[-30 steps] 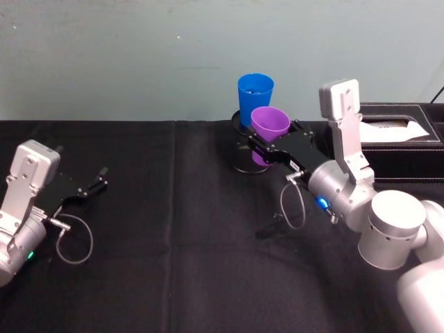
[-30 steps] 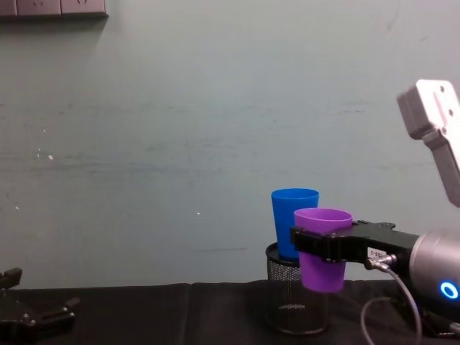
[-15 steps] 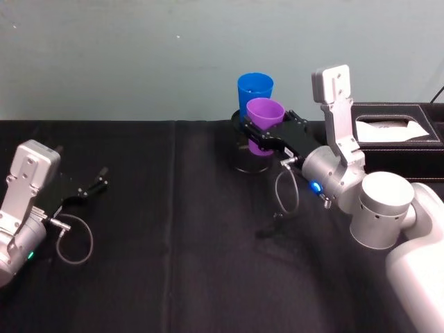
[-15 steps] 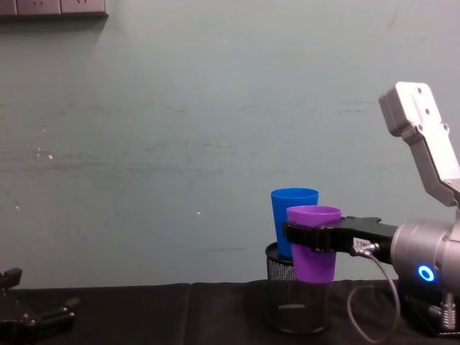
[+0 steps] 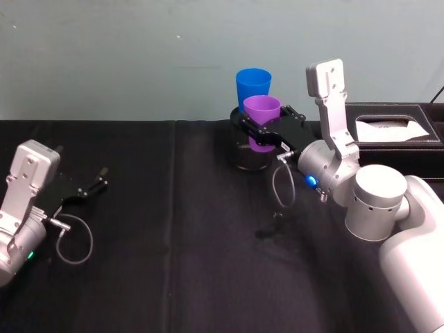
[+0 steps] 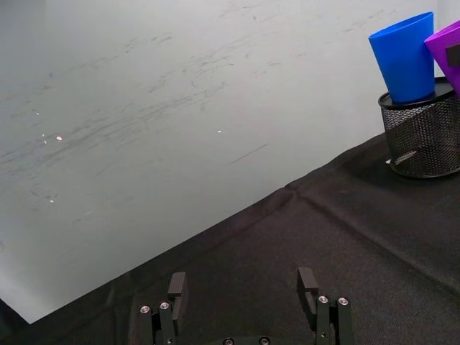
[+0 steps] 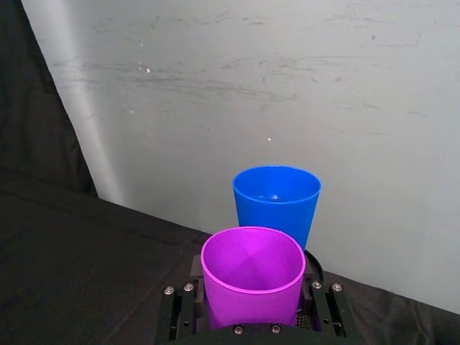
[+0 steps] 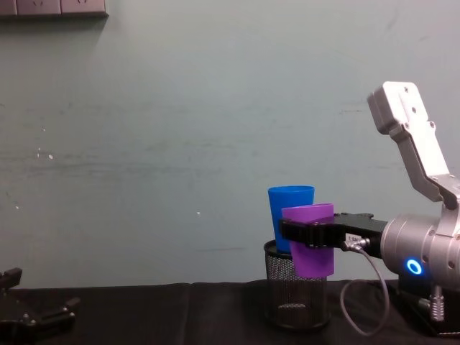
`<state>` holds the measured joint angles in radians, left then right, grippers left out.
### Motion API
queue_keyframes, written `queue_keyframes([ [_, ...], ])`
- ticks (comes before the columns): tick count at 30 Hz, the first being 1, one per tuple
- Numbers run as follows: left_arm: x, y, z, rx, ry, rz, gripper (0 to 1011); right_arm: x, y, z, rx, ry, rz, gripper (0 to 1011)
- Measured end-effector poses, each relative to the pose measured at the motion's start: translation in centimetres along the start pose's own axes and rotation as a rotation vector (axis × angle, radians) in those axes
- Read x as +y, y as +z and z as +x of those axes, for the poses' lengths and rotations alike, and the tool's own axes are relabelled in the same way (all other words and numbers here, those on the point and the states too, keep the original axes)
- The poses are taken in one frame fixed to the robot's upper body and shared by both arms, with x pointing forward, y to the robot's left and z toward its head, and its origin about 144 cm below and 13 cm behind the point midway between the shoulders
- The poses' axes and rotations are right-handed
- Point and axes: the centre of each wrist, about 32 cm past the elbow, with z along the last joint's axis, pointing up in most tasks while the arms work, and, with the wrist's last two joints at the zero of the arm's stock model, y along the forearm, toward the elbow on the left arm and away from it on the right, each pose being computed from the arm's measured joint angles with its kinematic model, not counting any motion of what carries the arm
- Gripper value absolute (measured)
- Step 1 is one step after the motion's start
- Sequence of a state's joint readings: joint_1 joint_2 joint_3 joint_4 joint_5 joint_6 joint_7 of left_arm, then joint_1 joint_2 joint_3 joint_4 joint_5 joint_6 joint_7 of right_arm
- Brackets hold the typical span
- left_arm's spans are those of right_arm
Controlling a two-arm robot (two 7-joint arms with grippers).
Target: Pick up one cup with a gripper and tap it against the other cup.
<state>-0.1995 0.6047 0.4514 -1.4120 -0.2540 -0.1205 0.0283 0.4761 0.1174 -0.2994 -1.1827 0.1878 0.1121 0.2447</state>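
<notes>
My right gripper (image 5: 266, 130) is shut on the purple cup (image 5: 261, 121), holding it upright in the air against the near side of the blue cup (image 5: 252, 89). The blue cup stands upright in a black mesh holder (image 5: 244, 151) at the back of the table. In the chest view the purple cup (image 8: 310, 238) overlaps the blue cup (image 8: 289, 213), above the holder (image 8: 296, 296). The right wrist view shows the purple cup (image 7: 251, 277) just in front of the blue one (image 7: 277, 203). My left gripper (image 5: 94, 184) is held open above the cloth at the far left.
A black tissue box (image 5: 392, 133) sits at the back right, behind my right arm. The table is covered in black cloth (image 5: 180, 263), with a pale wall right behind the holder.
My right gripper has carried the purple cup toward the wall, closing the gap until it meets the blue cup. The left arm stayed still.
</notes>
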Motion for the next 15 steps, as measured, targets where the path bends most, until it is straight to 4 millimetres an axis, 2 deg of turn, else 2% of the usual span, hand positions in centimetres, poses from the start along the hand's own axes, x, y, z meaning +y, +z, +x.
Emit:
queue_keyframes([
  [15,0.00,0.00,0.00,0.000,0.000,0.000,1000,-0.02,-0.01,0.04,-0.001,-0.001,0.000,722],
])
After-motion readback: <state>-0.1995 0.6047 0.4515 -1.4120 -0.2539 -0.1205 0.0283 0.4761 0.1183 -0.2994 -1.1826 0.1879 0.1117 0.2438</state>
